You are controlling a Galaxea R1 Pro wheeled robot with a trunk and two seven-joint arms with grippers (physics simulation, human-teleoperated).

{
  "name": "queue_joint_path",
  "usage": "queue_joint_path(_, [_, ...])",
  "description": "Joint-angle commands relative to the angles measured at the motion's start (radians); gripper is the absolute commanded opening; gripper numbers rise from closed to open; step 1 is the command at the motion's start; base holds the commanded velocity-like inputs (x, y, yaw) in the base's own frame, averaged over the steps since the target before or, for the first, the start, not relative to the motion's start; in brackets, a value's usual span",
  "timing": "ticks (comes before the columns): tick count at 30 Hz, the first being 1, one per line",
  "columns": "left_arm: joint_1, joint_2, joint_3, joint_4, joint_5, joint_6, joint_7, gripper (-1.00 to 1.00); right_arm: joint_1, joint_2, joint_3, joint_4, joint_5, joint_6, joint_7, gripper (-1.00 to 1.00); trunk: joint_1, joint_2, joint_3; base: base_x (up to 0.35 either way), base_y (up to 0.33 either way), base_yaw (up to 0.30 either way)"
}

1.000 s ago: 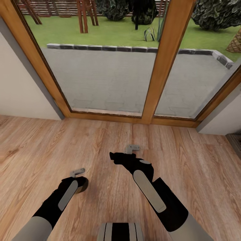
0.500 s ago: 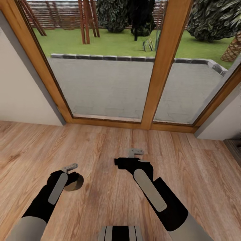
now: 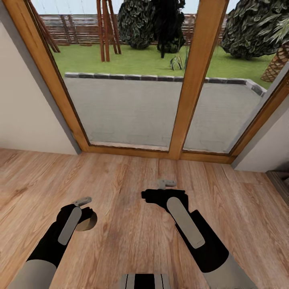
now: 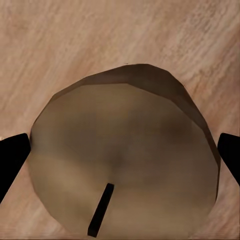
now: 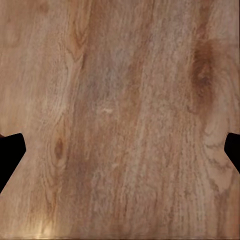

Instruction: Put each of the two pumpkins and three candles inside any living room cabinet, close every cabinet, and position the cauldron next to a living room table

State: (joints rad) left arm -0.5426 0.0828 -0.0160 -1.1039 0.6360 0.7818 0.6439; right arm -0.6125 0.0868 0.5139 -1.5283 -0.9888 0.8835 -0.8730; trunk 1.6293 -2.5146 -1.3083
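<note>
With the left claw (image 3: 83, 202) closed around 1 brown candle (image 4: 122, 155) and held low over the plank floor (image 3: 128, 224), the carry to the cabinet looks to be in hand. The right claw (image 3: 165, 185) hangs open and empty. Ahead stands only a glass patio door (image 3: 132, 104), so the base should turn toward the cabinet next.

**Right wrist view: floor and fingertips**

Light wood plank floor (image 5: 120, 115) spans the frame, grain running roughly top to bottom. A darker knot patch sits at upper right; a small oval knot lies at lower left. Two black fingertips (image 5: 10, 155) enter at the left and right edges, set wide apart. Nothing lies between them but floorboard.
</note>
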Motion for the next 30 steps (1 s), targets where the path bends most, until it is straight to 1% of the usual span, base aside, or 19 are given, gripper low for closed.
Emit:
queue_joint_path(1, [0.0, 0.001, -0.002, -0.001, 0.01, 0.002, 0.01, -1.0, -0.001, 0.0, -0.007, -0.001, -0.013, 0.006, -0.01, 1.0, -0.001, 0.0, 0.003, -0.214, 0.0, 0.002])
queue_joint_path(3, [0.0, 0.0, -0.001, 0.0, 0.01, 0.002, 0.011, -1.0, -0.001, -0.001, -0.025, 0.0, -0.022, 0.013, -0.01, 1.0, -0.002, 0.0, 0.01, -0.147, 0.0, 0.001])
queue_joint_path(6, [0.0, 0.0, -0.001, -0.001, 0.011, 0.002, 0.011, -1.0, -0.001, -0.001, -0.034, 0.0, -0.026, 0.013, -0.009, 1.0, -0.003, 0.001, 0.021, -0.05, 0.0, 0.0])
queue_joint_path(20, [0.0, -0.001, -0.002, 0.001, 0.014, 0.002, 0.011, -1.0, -0.001, 0.001, -0.036, 0.004, -0.028, 0.009, -0.006, 1.0, -0.01, 0.004, 0.075, -0.004, 0.0, 0.0])
queue_joint_path(25, [0.0, -0.001, -0.004, -0.005, 0.014, 0.002, 0.011, -1.0, -0.001, 0.001, -0.036, 0.005, -0.029, 0.009, -0.001, 1.0, -0.01, 0.004, 0.073, 0.0, 0.0, -0.009])
queue_joint_path(30, [0.0, -0.001, -0.005, -0.008, 0.014, 0.002, 0.011, -1.0, -0.001, 0.001, -0.036, 0.006, -0.03, 0.009, 0.001, 1.0, -0.01, 0.004, 0.068, 0.0, 0.0, -0.101])
